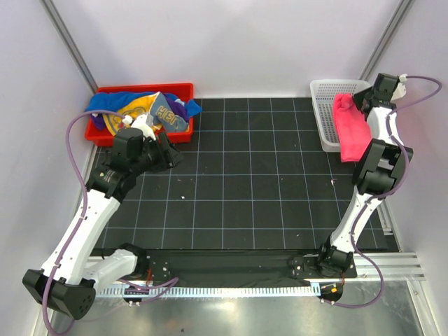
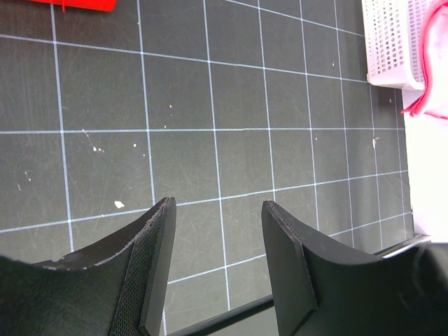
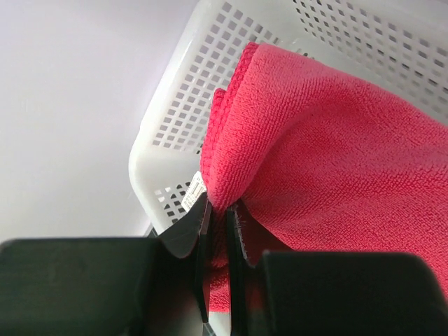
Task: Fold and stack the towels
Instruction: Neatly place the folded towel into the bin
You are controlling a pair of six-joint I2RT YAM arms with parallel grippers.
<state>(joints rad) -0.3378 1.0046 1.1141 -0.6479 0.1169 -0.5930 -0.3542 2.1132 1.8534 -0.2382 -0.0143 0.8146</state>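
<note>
Looks like the stacking step: right hand [image 3: 218, 213] pinches the pink towel [image 3: 336, 140] at the basket [image 3: 175, 119], left hand [image 2: 217, 210] half open, empty. Next I'd lower it flat and let go.

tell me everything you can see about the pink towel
The hot pink towel is soft, terry-like cloth, folded into layers with a ribbed edge showing. It lies long and narrow over the white mesh basket, far right in the top view, its near end past the rim. The right gripper is shut on one folded edge.
</note>
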